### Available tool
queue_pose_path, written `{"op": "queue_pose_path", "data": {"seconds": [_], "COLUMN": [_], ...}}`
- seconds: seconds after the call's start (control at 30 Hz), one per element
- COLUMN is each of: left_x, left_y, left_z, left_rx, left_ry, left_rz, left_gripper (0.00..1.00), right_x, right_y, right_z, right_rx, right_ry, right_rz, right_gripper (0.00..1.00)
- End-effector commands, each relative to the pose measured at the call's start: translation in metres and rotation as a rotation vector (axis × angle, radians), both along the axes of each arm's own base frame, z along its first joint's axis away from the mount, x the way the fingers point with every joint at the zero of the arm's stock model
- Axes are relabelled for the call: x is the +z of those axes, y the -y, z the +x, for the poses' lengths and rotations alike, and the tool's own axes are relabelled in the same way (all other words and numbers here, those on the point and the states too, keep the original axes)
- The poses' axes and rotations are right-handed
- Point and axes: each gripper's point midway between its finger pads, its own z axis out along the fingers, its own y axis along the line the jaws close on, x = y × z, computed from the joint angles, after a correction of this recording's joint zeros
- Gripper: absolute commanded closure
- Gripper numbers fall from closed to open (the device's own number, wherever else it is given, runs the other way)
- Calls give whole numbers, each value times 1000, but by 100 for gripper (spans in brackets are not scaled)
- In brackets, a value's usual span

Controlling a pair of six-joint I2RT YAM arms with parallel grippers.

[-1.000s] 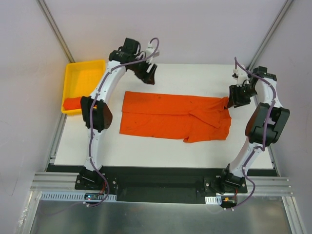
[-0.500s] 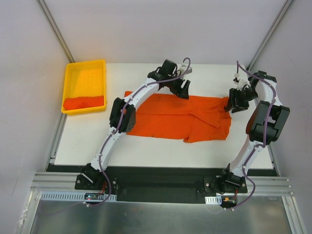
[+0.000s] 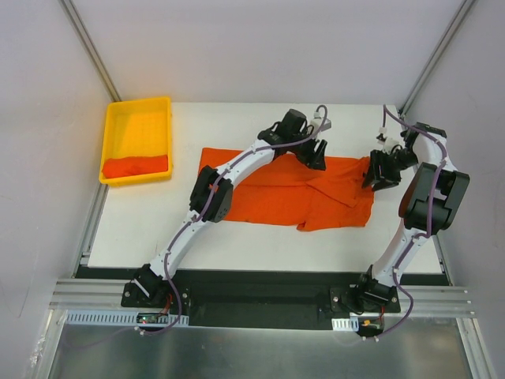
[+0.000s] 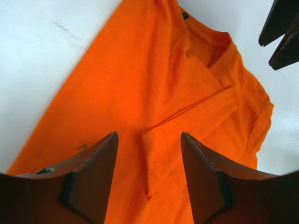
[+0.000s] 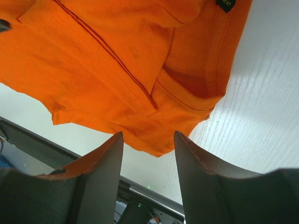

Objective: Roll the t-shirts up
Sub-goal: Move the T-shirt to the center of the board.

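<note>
Thin matt cloth t-shirt [image 3: 288, 197], glossy plastic tray [image 3: 139, 126]

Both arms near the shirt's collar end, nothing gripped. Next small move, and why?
Probably lower both onto the collar-end edge and pinch it. The t-shirt lies as a flat, unrolled strip; the left gripper and right gripper are open, holding nothing, poised near that end.
</note>
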Motion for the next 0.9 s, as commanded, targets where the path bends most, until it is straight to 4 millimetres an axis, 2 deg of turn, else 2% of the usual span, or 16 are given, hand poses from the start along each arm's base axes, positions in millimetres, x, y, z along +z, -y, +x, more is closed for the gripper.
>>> {"op": "queue_pose_path", "data": {"seconds": [0.0, 0.2, 0.27, 0.43, 0.6, 0.73, 0.87], "left_x": [5, -3, -10, -18, -21, -16, -17], "left_y": [17, 12, 9, 8, 8, 15, 19], "left_z": [-7, -7, -16, -24, -23, -20, -24], "left_rx": [-24, 25, 14, -9, -9, -13, -23], "left_ry": [-32, -65, -109, -152, -151, -130, -145], "left_rz": [-63, -26, -10, -7, -7, -39, -53], "left_gripper": [47, 46, 46, 54, 60, 62, 69], "right_x": [18, 19, 21, 22, 20, 15, 6], "right_y": [-1, -5, -4, -1, 0, -3, -4], "right_z": [-7, -9, -8, -9, -13, -25, -36], "right_rx": [-20, -40, -43, -45, -50, -2, 46], "right_ry": [13, 13, 19, 24, 15, -12, -52], "right_rz": [23, 42, 44, 37, 35, 43, 43], "right_gripper": [49, 49, 49, 49, 49, 49, 50]}}
